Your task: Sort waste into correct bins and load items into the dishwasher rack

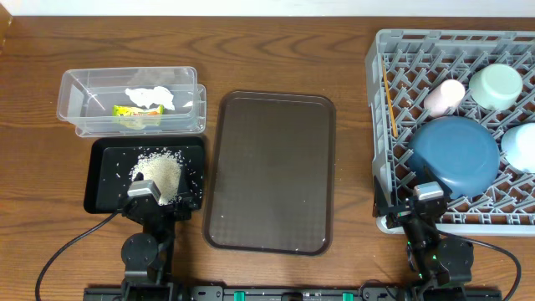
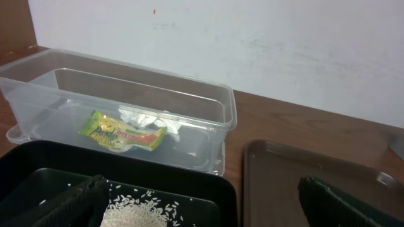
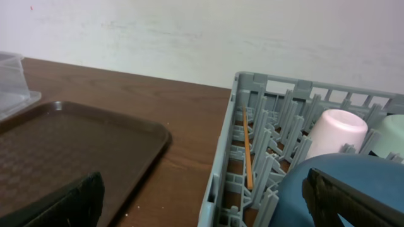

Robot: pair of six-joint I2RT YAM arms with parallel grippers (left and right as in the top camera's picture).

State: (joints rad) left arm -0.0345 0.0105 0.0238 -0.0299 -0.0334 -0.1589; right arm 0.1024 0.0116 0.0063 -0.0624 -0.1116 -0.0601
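Seemingly the sorting is complete. The clear tub [image 1: 79,100], at ten o'clock on the table, holds the dry rubbish, the crumpled tissue [image 1: 150,94] and snack wrapper [image 1: 136,109]. The black tray [image 1: 104,180], at eight o'clock, takes the food waste, a heap of rice [image 1: 161,174]. The brown serving tray [image 1: 272,171] lies bare at centre.

At three o'clock the rack [image 1: 401,58] carries the dark-blue bowl [image 1: 454,154], pink cup [image 1: 444,96], mint-green bowl [image 1: 495,85] and light-blue bowl [image 1: 522,146], leaning among the pegs, probably to drain. The stick [image 1: 389,104] lies along its nine o'clock wall.

The left gripper [image 2: 199,189] and right gripper [image 3: 202,183] gape wide, holding nothing, at the six o'clock edge.

The wrapper's print is too small to read.
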